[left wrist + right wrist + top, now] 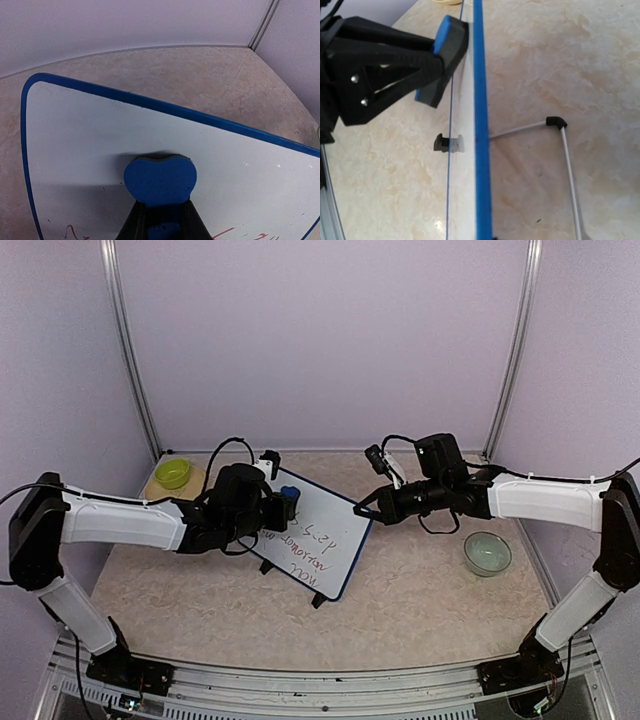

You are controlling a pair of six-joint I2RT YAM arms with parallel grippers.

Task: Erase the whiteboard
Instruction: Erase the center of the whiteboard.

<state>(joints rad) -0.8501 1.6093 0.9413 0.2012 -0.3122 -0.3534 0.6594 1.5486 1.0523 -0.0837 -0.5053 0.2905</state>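
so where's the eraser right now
In the top view the blue eraser sits left of centre, clamped in the left gripper and pressed against the whiteboard near its top edge.

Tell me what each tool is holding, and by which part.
Left tool: blue eraser, pinched by its sides at the middle. Right tool: apparently the whiteboard, clamped at its right-hand corner.

A lime-green bowl (172,473) sat at the table's (420,580) far left corner, seemingly on a yellowish plate (153,488); a pale-green bowl (487,553) sat near the table's right edge.
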